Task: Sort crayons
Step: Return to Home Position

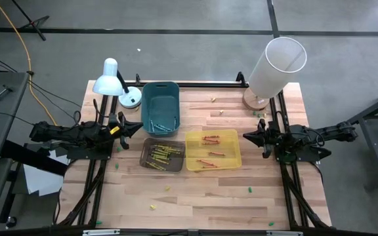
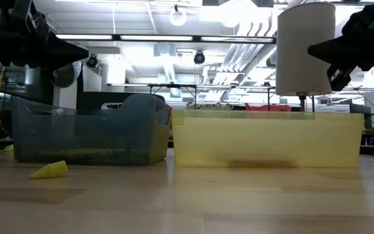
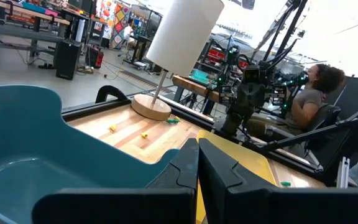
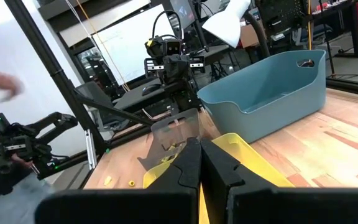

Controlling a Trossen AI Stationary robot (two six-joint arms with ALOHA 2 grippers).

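Three bins stand mid-table: a teal bin (image 1: 159,103) holding blue crayons (image 1: 155,126), a smoky clear bin (image 1: 163,155) holding yellow crayons (image 1: 161,155), and a yellow bin (image 1: 213,150) holding red/orange crayons (image 1: 210,139). My left gripper (image 1: 137,126) hovers shut and empty, left of the teal bin's near end, above the table. My right gripper (image 1: 247,136) hovers shut and empty just right of the yellow bin. Both show shut in their wrist views, left (image 3: 197,169) and right (image 4: 201,167). A loose yellow piece (image 1: 153,206) lies on the table near the front.
A white desk lamp (image 1: 114,80) stands at the far left. A tall white cylinder on a wooden base (image 1: 275,64) stands at the far right. Small yellow and green bits (image 1: 248,191) lie scattered on the wood. A person (image 3: 309,93) sits beyond the right edge.
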